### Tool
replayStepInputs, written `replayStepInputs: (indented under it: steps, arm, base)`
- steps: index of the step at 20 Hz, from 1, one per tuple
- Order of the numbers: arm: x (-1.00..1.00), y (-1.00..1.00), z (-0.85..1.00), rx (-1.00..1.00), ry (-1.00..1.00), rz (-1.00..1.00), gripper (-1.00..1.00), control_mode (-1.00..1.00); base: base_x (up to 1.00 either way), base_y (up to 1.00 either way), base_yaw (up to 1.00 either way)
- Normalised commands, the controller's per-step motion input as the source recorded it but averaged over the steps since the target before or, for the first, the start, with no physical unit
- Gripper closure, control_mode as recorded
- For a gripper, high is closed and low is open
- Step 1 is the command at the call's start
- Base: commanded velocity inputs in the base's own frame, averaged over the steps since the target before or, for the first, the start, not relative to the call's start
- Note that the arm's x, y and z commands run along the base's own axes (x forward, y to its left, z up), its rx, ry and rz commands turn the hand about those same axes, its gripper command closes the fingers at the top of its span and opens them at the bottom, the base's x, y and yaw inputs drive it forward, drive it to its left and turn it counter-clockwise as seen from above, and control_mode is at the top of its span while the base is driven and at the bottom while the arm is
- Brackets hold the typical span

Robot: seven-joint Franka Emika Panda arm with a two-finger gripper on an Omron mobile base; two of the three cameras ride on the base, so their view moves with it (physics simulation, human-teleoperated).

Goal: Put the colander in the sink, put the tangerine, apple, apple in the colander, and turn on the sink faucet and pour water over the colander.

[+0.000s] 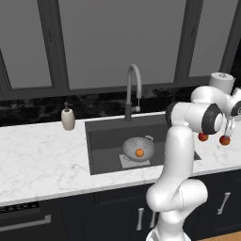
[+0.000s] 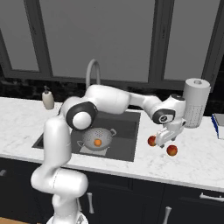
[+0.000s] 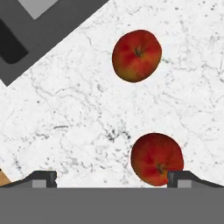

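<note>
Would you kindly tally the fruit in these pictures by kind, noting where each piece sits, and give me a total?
Tangerine: 1, inside the colander in the sink – tangerine.
Apples: 2, both on the counter right of the sink – one apple, the other apple.
Total: 3 pieces of fruit.

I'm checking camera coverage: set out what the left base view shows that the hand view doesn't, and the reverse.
Left base view alone: the colander in the sink with the tangerine inside, the sink faucet and a soap bottle. Hand view alone: the apples' stems. Both: two apples, and, on the marble beside the sink.
</note>
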Motion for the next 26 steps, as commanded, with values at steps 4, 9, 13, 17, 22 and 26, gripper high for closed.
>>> replayStepInputs:
  steps: [4, 9, 13, 17, 22, 26]
  arm:
    - [0.20, -0.16, -0.31, 0.00, 0.00, 0.00, -1.00, -1.00]
    - [0.18, 0.00, -0.36, 0.00, 0.02, -0.10, -1.00, -1.00]
    - [0.23, 0.00, -0.34, 0.00, 0.05, -0.14, -1.00, -1.00]
    - [0.05, 0.00, -0.24, 0.00, 0.06, -0.09, -1.00, -1.00]
    - [0.00, 0.00, -0.39, 0.00, 0.07, -0.06, -1.00, -1.00]
    - [0.00, 0.00, -0.47, 0.00, 0.08, -0.07, -1.00, -1.00]
  base:
    - [0.00, 0.00, 0.00]
    - [0.00, 0.00, 0.00]
    - [0.00, 0.00, 0.00]
    - [0.00, 0.00, 0.00]
    - [0.00, 0.00, 0.00]
    - [0.00, 0.00, 0.00]
